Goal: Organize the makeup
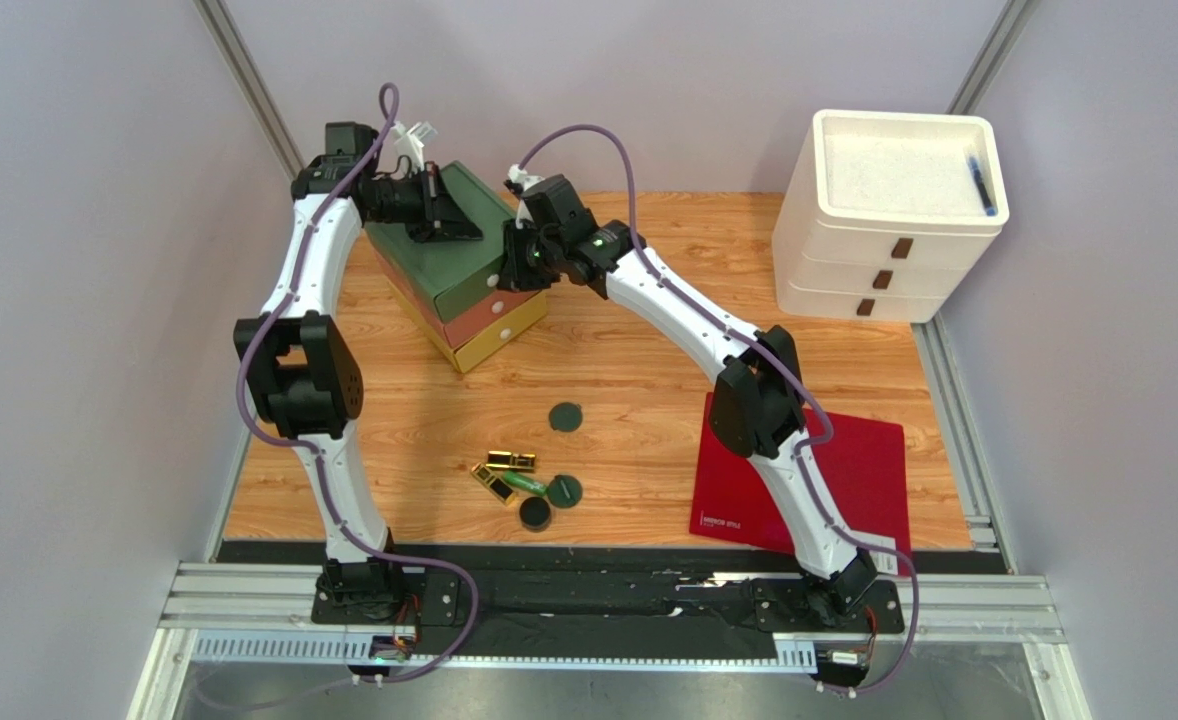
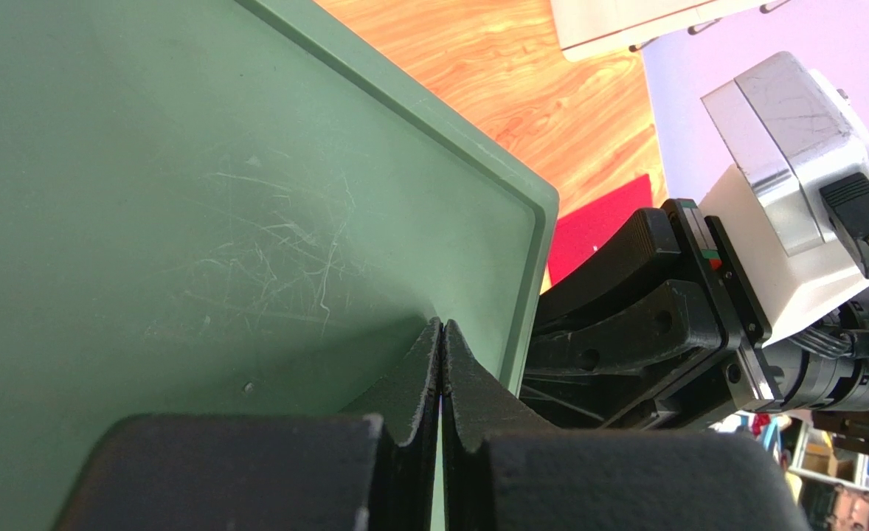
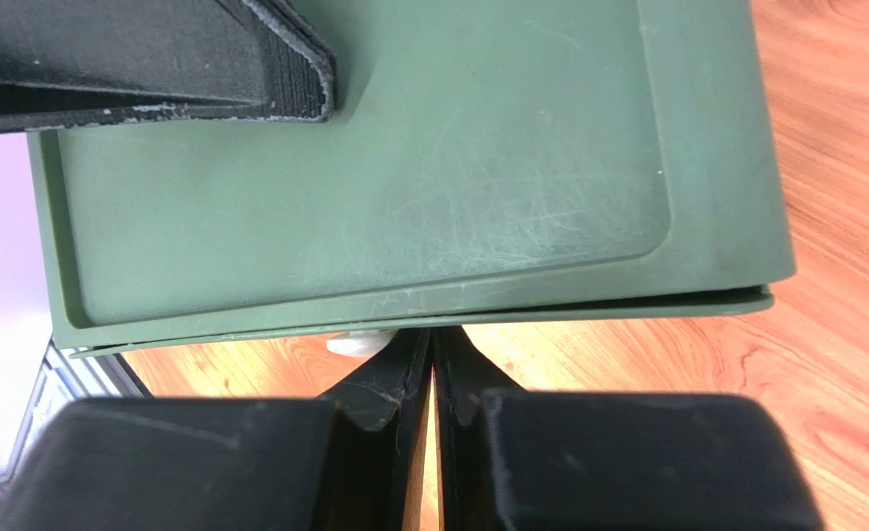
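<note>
1. The left pincer (image 1: 445,215) (image 2: 441,360) sits on top of the green box (image 1: 468,258). Its two fingers are pressed together, and nothing is between them.
2. From the left wrist, the flat green top lies under and ahead of this pincer. It has thin scratches on it. The raised rim of the box is just to the right of the fingertips.
3. The right pincer (image 1: 520,258) (image 3: 432,360) is at the front edge of the same box, near the left pincer. Its fingers are together too, with only a thin line between them.
4. From the right wrist, the tips reach up to the rim of the green box. A small pale thing (image 3: 356,345) peeks out under the rim, just left of the fingertips. I cannot tell what it is.
5. Below both pincers, under the green box, are an orange drawer (image 1: 478,317) and a yellow drawer (image 1: 493,345), all in one stack.
6. The makeup lies on the wooden table (image 1: 640,405), well apart from both pincers and back toward the arm bases.
7. One of the round compacts (image 1: 565,417) is the nearest to the pincers. Two more lie farther back, close to the gold tubes (image 1: 513,458) and the green tube (image 1: 520,483).
8. A red sheet (image 1: 851,465) lies far behind the right pincer, partly under that arm.
9. The white drawers (image 1: 888,180) stand well off to the right of the right pincer.
</note>
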### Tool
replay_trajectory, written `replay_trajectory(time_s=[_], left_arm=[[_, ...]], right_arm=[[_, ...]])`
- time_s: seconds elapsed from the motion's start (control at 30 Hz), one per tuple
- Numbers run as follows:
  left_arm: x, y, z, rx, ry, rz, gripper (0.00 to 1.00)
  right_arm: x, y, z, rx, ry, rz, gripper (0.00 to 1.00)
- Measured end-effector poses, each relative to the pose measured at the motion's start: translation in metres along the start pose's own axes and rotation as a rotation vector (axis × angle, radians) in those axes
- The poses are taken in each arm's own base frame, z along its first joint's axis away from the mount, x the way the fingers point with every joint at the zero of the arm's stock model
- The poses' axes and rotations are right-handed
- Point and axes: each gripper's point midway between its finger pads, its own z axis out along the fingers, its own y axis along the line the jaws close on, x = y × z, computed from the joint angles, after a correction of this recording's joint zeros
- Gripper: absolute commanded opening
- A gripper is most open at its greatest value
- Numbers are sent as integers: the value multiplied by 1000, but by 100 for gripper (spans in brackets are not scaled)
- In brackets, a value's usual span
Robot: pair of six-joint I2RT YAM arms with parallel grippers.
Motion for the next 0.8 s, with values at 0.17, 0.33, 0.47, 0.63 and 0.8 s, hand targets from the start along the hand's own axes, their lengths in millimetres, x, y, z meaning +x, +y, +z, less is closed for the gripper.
replay_trajectory(time_s=[0.17,0.33,0.47,0.63,0.8], left_arm=[[-1,-1,-2,-28,2,-1,0],[-1,-1,-3,-35,4,-13,0],[-1,-2,-3,-29,0,-26,0],[-1,-3,-1,-18,-5,-52,0],[1,-4,-1,-8,-46,-39,0]], right_arm=[[1,0,1,0,2,13,10],[17,-6,-1,11,33,33,22],[27,-8,-14,3,67,87,30],[22,-8,-43,-40,67,172,36],[5,-16,-67,-63,25,232,39]])
